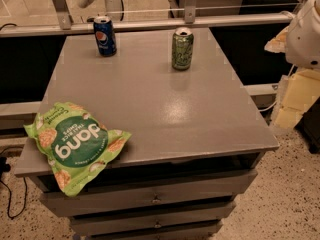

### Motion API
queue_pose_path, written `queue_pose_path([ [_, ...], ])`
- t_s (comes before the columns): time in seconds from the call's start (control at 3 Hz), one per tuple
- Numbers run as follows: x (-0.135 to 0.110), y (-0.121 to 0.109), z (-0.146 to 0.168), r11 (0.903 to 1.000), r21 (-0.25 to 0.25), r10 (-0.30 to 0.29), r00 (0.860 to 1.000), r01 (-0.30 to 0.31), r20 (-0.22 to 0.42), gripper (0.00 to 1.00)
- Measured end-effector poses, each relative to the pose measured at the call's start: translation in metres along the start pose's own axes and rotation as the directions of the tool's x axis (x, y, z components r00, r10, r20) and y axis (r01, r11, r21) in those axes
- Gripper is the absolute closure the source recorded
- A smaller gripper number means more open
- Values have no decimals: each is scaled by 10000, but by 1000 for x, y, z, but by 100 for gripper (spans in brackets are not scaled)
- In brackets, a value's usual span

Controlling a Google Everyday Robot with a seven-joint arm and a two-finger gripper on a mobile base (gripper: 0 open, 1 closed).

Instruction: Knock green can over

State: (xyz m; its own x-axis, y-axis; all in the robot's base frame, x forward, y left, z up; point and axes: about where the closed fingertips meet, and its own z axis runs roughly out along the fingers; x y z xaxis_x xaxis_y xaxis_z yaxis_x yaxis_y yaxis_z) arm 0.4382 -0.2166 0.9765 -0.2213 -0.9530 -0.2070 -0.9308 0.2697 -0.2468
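A gray table [150, 114] stood in the middle of the room. The green can [182, 49] stood up straight near the back edge of the table, a little to the right of the middle. Its silver top faced up. Nothing was touching it.

A blue can [105, 35] also stood up straight near the back edge, over to the left and well apart from the green can. A big green chip bag [75, 144] lay flat on the front left corner, and part of it hung over the edge.

Under the table top were drawers [155, 196]. Behind the table ran a gray rail [150, 24]. The floor [290, 194] was speckled.

A white round robot part [306, 34] poked in at the right edge, off to the side of the table and well apart from the green can. The gripper did show in the camera view, and it was wide open, not holding anything.
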Motion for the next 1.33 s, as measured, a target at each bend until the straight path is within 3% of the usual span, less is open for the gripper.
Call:
queue_pose_path([
  [0.33,0,0,0,10000,2,0,10000,0,1,0],
  [0.67,-2,-19,12,9996,239,-140,9991,130,403,0],
  [1.0,-7,-64,41,9979,635,-211,9912,128,1308,0],
  [1.33,-21,-118,78,9961,862,-35,9676,-189,2523,0],
])
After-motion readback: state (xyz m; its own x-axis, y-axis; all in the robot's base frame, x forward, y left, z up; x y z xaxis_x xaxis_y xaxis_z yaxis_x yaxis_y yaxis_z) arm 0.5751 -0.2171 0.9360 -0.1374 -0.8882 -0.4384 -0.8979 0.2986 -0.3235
